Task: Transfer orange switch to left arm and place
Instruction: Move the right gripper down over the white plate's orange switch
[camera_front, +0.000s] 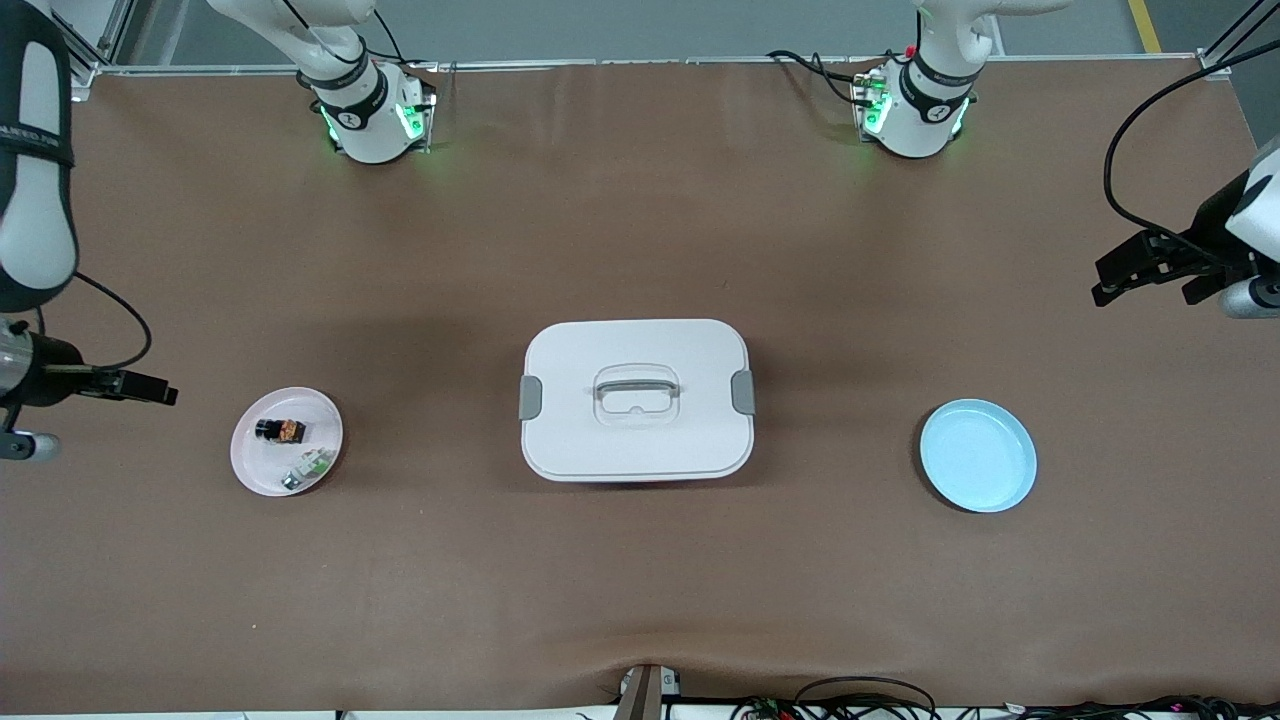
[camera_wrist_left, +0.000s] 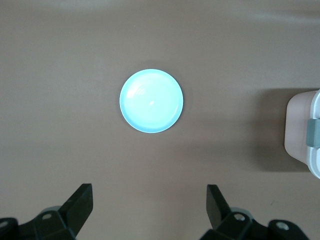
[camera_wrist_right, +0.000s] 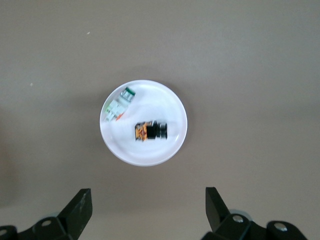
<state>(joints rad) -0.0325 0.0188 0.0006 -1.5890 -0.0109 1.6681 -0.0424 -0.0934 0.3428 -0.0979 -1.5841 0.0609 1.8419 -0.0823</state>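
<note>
Two arms: the right arm (camera_front: 345, 95) and the left arm (camera_front: 925, 95). Two grippers, one per arm: the right gripper (camera_front: 150, 388) and the left gripper (camera_front: 1112, 280). One box (camera_front: 636, 400). Two plates: one pink plate (camera_front: 262, 470) and one blue plate (camera_front: 977, 455). Two small parts on the pink plate: one orange switch (camera_front: 281, 430) and one greenish-white part (camera_front: 308, 469).

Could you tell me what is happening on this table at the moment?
Nothing is being handled yet. The orange switch lies on the pink plate beside a small greenish-white part, toward the right arm's end of the table. The right end effector hangs open near that plate, holding nothing. The white box sits closed mid-table, between the pink plate and the blue plate, which has nothing on it. The left end effector waits open, up toward the left arm's end of the table.
</note>
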